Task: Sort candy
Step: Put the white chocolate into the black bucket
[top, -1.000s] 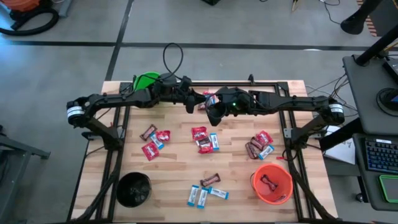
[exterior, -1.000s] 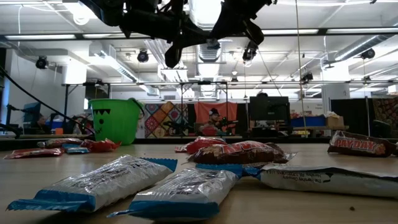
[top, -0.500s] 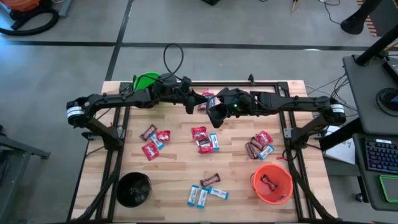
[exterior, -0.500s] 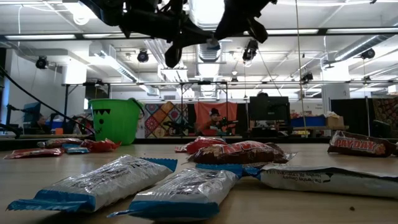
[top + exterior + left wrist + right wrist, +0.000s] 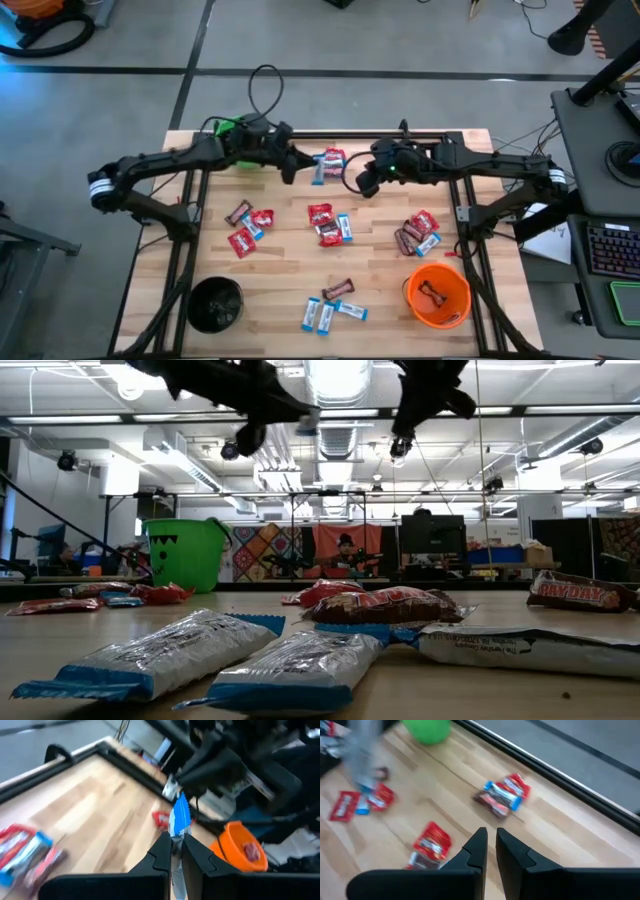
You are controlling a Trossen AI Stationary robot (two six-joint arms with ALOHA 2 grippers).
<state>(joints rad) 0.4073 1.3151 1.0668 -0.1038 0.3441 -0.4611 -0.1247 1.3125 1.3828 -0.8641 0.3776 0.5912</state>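
Blue-and-white candy (image 5: 179, 815) sticks up, pinched between the left gripper's (image 5: 174, 840) jaws above the table (image 5: 280, 270).

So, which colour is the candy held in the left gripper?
Blue and white candy, clearest in the left wrist view.

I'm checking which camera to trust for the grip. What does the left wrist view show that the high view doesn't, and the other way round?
Only the left wrist view shows close up the left gripper shut on a blue-and-white candy standing up between its fingers. Only the high view shows the whole table, the green bucket, the black bucket and the right gripper, which holds nothing. Both show the orange bucket with candy in it, and loose candy lying on the wood.
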